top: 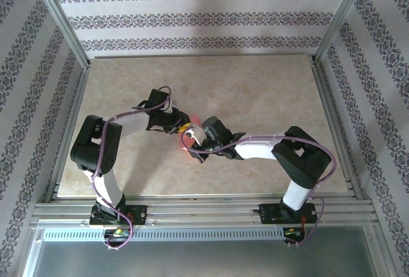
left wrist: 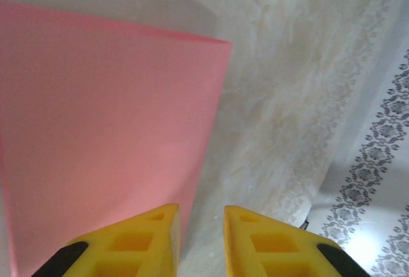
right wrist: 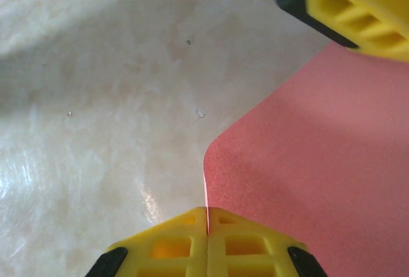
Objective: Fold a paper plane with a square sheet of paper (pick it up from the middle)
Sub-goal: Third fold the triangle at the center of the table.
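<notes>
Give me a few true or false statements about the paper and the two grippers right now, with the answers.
1. The right gripper is shut on an edge of the sheet of paper. True.
2. The left gripper has its fingers pressed together. False: a gap shows between them.
3. The sheet of paper is blue. False: it is pink.
4. The two grippers meet over the middle of the table. True.

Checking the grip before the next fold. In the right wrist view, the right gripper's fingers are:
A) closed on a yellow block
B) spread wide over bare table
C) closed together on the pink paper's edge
C: the right gripper has its fingers pressed together, with the edge of the square sheet of paper caught between them.
</notes>
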{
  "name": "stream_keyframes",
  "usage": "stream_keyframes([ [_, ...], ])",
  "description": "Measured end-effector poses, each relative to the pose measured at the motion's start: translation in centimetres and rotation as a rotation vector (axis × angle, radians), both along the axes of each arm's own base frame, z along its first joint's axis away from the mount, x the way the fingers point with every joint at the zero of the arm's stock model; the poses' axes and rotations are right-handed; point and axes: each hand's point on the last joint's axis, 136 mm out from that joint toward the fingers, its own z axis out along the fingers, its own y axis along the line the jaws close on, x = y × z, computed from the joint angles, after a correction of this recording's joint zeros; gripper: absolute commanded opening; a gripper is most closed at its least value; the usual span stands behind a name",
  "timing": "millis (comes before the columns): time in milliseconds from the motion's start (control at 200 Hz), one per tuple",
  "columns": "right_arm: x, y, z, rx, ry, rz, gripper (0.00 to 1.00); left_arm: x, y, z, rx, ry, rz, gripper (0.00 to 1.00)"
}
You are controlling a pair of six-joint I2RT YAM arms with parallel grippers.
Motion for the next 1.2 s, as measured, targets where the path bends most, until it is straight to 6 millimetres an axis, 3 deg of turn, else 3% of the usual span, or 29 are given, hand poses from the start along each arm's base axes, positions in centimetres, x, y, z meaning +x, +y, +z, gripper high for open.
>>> stream_keyframes([
  [315, 0.4, 0.1, 0.5, 0.042, 0.045, -0.026, 0.02, 1.8, -0.3, -2.1, 0.076, 0.009, -0.046, 0.17],
  [585, 1.2, -0.3, 0.4, 0.050, 0.064, -0.066, 0.02, 2.0, -0.4, -3.8, 0.118, 0.038, -0.088, 0.17],
  [1199, 3.6, -2.1, -1.9, 0.018, 0.177, -0.235, 0.03, 2.0, -0.4, -4.2, 0.140, 0.030, -0.131, 0.12],
])
